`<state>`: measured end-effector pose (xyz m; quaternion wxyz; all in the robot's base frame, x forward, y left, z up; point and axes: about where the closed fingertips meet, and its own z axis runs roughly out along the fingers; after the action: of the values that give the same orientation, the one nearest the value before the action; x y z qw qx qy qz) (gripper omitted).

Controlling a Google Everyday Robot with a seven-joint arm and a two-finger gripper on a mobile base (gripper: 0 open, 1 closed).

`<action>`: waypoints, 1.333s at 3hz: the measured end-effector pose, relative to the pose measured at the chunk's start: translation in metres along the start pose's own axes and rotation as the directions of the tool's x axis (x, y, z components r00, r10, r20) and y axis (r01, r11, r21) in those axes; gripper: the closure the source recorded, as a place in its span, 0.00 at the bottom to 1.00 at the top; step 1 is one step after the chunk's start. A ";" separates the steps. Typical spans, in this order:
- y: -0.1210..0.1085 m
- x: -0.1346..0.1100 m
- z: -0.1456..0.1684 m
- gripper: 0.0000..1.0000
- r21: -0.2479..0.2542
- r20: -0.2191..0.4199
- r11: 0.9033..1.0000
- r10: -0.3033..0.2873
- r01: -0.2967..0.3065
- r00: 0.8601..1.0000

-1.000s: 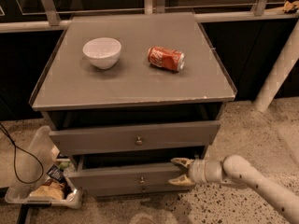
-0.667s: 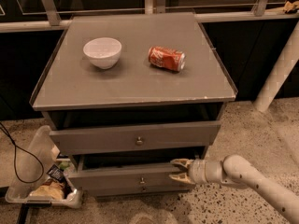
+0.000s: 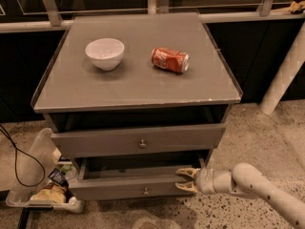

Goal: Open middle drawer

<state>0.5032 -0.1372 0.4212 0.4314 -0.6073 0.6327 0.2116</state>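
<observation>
**Grey drawer partly out, gripper at its right end**

Grey all over, the counter (image 3: 138, 87) stands on a speckled floor (image 3: 259, 137) with two drawer fronts showing beneath its top.

Below the counter's front-left corner, a clear plastic bin (image 3: 27, 162) sits on the floor against the cabinet side, with a few packets in it.

On top, a white bowl (image 3: 105, 53) stands upright toward the back-left corner, well in from both edges. A red drink can (image 3: 170, 59) lies on its side near the middle of the counter, to the right of the bowl and apart from it.

Under the front edge comes a dark gap, then the upper drawer (image 3: 95, 142), with a small round knob (image 3: 142, 143) at its centre.

Below that is the middle drawer (image 3: 109, 191), pulled partly out: a strip of its dark inside shows behind the front. Its own small knob (image 3: 145, 191) sits at centre.

The gripper (image 3: 180, 179) is at the right end of this drawer front, below the counter's front-right corner. Its two pale fingers (image 3: 187, 171) are spread apart, one above the other, pointing left. The upper one lies by the front's top edge and the lower one against its face. Whether they press on the front cannot be told. Nothing else is between them.

The white arm (image 3: 257, 187) runs from the gripper down to the lower right. A white post (image 3: 286, 73) leans behind the counter's right edge.
</observation>
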 end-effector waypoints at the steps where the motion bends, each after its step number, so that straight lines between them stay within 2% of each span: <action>1: 0.019 -0.007 -0.018 1.00 -0.010 -0.013 0.997 -0.076 0.076 0.997; 2: 0.019 -0.008 -0.018 0.87 -0.010 -0.013 0.997 -0.076 0.076 0.997; 4: 0.019 -0.008 -0.018 0.40 -0.010 -0.013 0.997 -0.076 0.076 0.997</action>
<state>0.4793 -0.1437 0.4323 0.4320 -0.6344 0.6108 0.1943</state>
